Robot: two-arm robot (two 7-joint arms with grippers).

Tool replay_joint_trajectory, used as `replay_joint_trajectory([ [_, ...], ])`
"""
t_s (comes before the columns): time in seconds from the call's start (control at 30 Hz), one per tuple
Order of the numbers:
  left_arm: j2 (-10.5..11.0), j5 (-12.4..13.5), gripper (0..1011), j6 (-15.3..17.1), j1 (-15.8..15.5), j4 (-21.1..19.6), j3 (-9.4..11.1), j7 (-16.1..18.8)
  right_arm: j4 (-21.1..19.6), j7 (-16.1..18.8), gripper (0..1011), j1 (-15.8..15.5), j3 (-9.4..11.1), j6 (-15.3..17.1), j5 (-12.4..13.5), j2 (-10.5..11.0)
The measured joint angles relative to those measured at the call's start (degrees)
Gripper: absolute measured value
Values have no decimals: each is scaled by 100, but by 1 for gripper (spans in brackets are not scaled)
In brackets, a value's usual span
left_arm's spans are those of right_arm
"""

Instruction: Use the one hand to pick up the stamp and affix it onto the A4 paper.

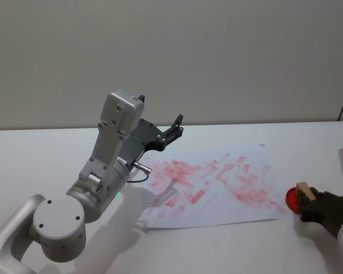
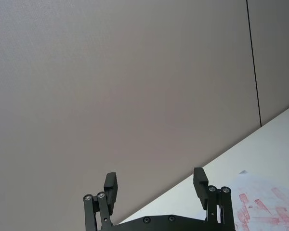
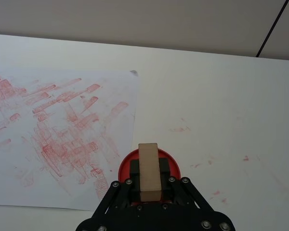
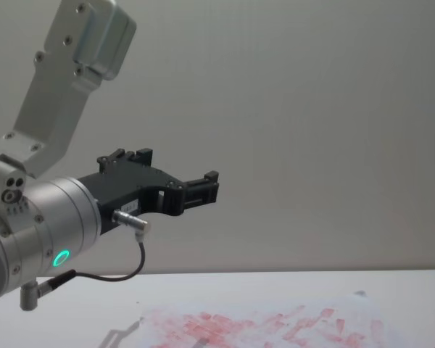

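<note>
The wood-coloured stamp [image 3: 149, 171] stands between the fingers of my right gripper [image 3: 149, 174], which is shut on it, directly over a round red ink pad [image 3: 169, 159]. In the head view the stamp [image 1: 304, 190] and right gripper [image 1: 308, 204] sit at the table's right edge, just right of the A4 paper [image 1: 217, 188]. The paper [image 3: 58, 130] is white and crowded with red-pink prints. My left gripper [image 1: 176, 127] is raised high over the paper's far left side, open and holding nothing; the left wrist view shows its fingertips [image 2: 198, 180] spread wide.
The red ink pad [image 1: 293, 198] lies on the white tabletop [image 3: 221, 110] beside the paper's right edge. Faint red smudges mark the table right of the pad. A grey wall runs behind the table. The large silver left arm [image 1: 97, 182] rises over the table's left part.
</note>
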Motion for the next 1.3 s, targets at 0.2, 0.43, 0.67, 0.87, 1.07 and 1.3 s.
replay_joint_trajectory([
  [0.2, 0, 0, 1001, 0, 0, 0, 0, 0, -3, 16, 216, 7, 2, -46, -36, -4],
  [0.43, 0, 0, 1001, 0, 0, 0, 0, 0, -53, 121, 216, 96, -6, -259, -158, -36],
  [0.67, 0, 0, 1001, 0, 0, 0, 0, 0, -64, 414, 216, 283, -55, -483, -293, -121],
  [0.87, 0, 0, 1001, 0, 0, 0, 0, 0, 39, 792, 216, 501, -124, -597, -326, -243],
  [1.07, 0, 0, 1001, 0, 0, 0, 0, 0, 192, 1156, 216, 675, -186, -593, -258, -356],
  [1.3, 0, 0, 1001, 0, 0, 0, 0, 0, 438, 1592, 216, 862, -257, -383, -108, -471],
])
